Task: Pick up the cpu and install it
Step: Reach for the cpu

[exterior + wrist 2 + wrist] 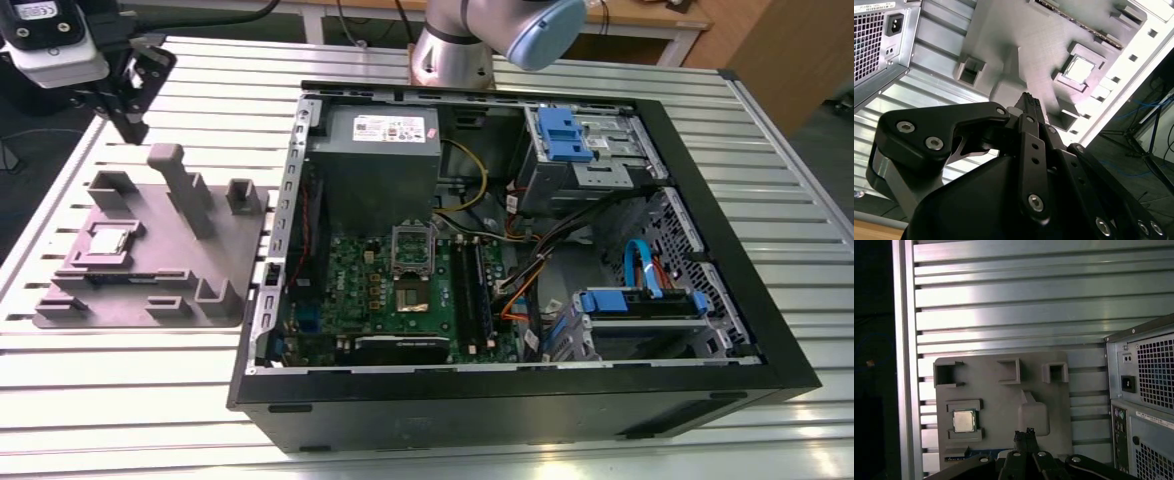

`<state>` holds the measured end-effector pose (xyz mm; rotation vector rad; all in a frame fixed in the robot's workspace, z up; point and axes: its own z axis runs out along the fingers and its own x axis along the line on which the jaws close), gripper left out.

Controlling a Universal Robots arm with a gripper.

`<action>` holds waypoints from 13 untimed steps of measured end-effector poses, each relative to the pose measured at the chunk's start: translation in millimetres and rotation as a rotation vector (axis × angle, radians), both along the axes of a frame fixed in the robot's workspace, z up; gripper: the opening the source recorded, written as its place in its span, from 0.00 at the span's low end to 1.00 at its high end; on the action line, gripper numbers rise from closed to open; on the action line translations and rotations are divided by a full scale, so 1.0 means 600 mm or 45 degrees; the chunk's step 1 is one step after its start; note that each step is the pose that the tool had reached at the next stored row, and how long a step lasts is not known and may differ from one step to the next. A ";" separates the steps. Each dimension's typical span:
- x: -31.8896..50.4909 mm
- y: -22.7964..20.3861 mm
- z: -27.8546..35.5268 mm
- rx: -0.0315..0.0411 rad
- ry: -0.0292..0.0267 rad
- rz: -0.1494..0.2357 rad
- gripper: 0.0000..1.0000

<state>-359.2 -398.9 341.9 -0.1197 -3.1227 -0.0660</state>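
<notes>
The cpu [110,240] is a small square chip with a silver top. It lies in a recess of the grey plastic tray [147,300], on the exterior view's left. Both wrist views show the cpu [1077,69] [964,420] in its recess. My gripper [134,128] hangs in the air above the tray, well above and apart from the chip. Its black fingertips [1024,434] [1029,102] stand together with nothing between them. The open computer case [534,400] lies to the right, with the green motherboard [400,290] inside.
A tall post rises from the tray to one side of the cpu. The case holds a grey power-supply box [374,150], blue drive brackets [567,130] and loose cables [534,270]. The slatted metal table [120,390] ends close to the tray's left side.
</notes>
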 end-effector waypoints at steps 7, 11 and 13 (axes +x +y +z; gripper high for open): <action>-0.003 0.0000 0.000 0.0000 0.0000 0.000 0.10; -0.006 0.0000 -0.001 -0.0001 0.0000 0.000 0.10; -0.007 0.0000 -0.001 0.0000 0.0000 0.000 0.10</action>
